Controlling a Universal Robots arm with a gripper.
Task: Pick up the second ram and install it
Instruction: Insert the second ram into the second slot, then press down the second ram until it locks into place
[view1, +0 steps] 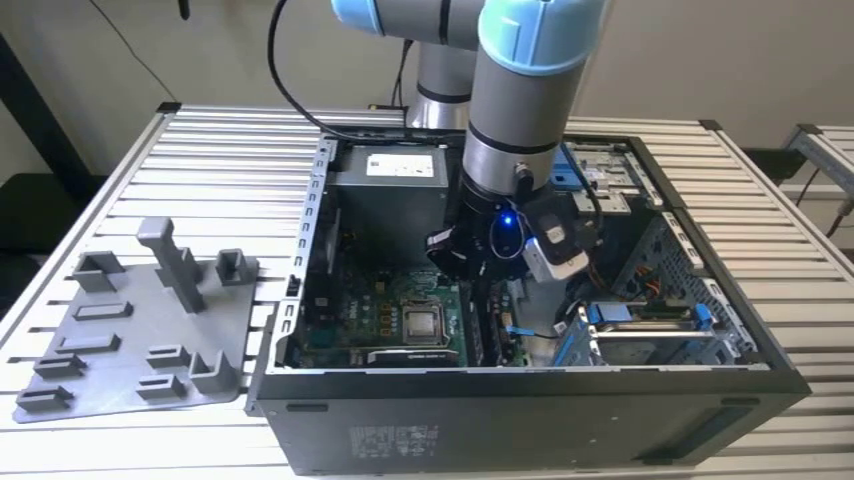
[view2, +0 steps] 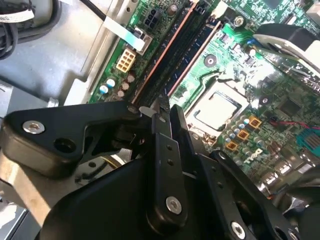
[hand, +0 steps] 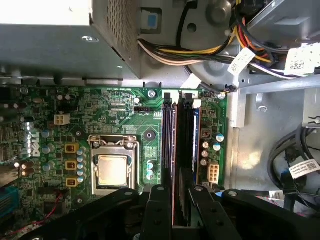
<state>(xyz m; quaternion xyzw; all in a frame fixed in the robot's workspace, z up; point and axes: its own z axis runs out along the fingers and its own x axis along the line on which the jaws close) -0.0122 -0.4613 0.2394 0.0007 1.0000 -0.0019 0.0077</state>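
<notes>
I saw the second ram (hand: 173, 150) edge-on in both wrist views: a long, thin board showing as a narrow coppery line (view2: 165, 50). Its chips were not discernible from this angle. It stood upright in line with the dark memory slots (hand: 187, 135) on the green motherboard (hand: 115, 115), at or in the slot just beside the processor socket (hand: 112, 170). I could not tell whether it was fully seated.

The gripper (hand: 173, 192) was low inside the open computer case (view1: 534, 385), with its black fingers (view2: 162, 125) drawn together on one end of the stick.

The case held the motherboard, the power supply (view1: 387, 175) against its far wall, bundled cables (hand: 200, 52) and a drive cage (view1: 647, 325) at the exterior view's right. Outside the case, at the exterior view's left, the grey fixture plate (view1: 134, 340) lay on the slatted table (view1: 227, 140).
</notes>
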